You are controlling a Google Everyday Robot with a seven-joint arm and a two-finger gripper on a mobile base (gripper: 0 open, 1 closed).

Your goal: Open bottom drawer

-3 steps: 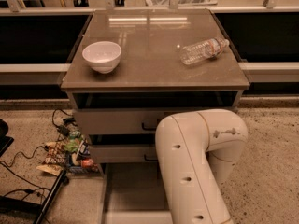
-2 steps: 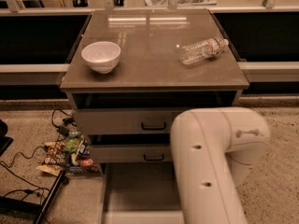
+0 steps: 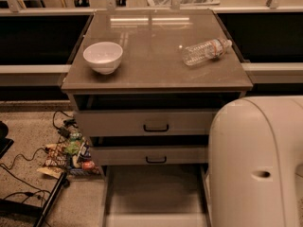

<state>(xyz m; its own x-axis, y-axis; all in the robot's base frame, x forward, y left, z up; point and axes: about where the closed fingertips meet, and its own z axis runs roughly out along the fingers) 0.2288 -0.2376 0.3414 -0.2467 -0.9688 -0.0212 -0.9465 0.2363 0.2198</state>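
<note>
Camera view, the only one.

**Findings.** The bottom drawer stands pulled well out from the cabinet toward the camera. Its plain grey floor is exposed and nothing lies in it. Its handle is not visible. Above it sit the middle drawer and the top drawer, each with a dark gap over its front. The task appears done or very nearly so.

**Gripper.** The gripper is out of sight, somewhere behind or below the arm, which fills the lower right of the view. Whether it is open, closed or holding the handle cannot be told.

**Risks.**
1. The arm overlaps the drawer's right side in this view. A sideways or forward move could strike that side, or push the drawer back in.
2. Whether the handle is held cannot be seen. If it is, any retreat off the drawer's line would rack the drawer or drag the cabinet.
3. The bottle lies on its side near the right edge of the top. A jolt could roll it off. The bowl stands upright and is less exposed.
4. Cables and packets lie on the floor to the left. They could snag the base if it turns that way.
</note>
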